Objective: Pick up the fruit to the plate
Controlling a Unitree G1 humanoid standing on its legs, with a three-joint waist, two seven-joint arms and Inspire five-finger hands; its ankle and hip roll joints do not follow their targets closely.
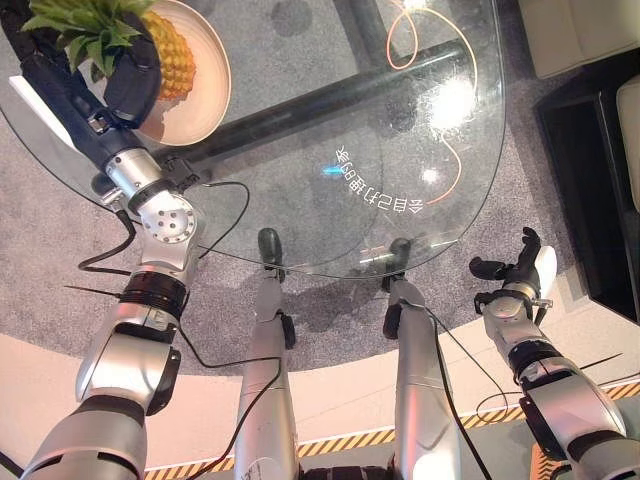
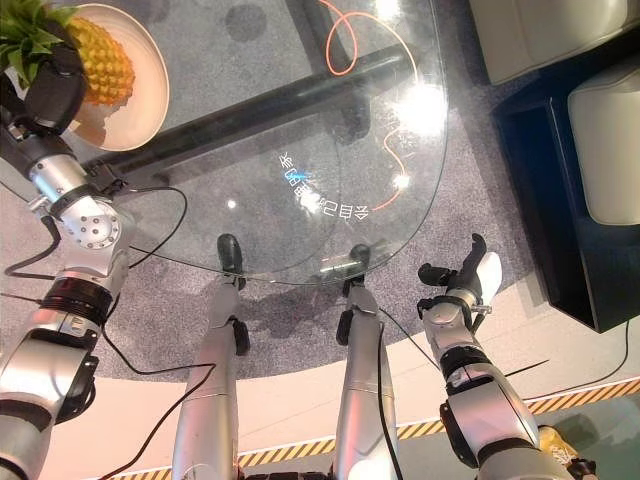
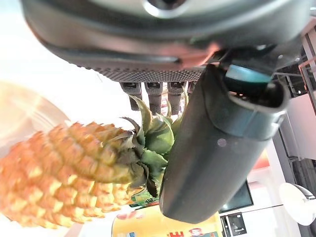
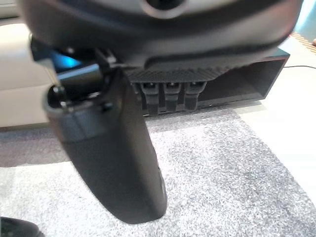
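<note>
At the pineapple, by its leafy crown, left hand around the green top, thumb on one side and fingers on the other as seen past them in the left wrist view. Sitting over the plate at the far left corner of the glass table, fruit body upright, crown up; cannot tell whether fully resting or partly carried. Hanging off the table's near right edge, right hand loosely spread, holding nothing, over grey carpet.

Risks from here, as judgement only: bumping the crown, fruit rolling toward the plate's rim and onto the glass; leaves snagging on the fingers as the hand moves, dragging the pineapple or tipping the plate, itself close to the table's left edge.
</note>
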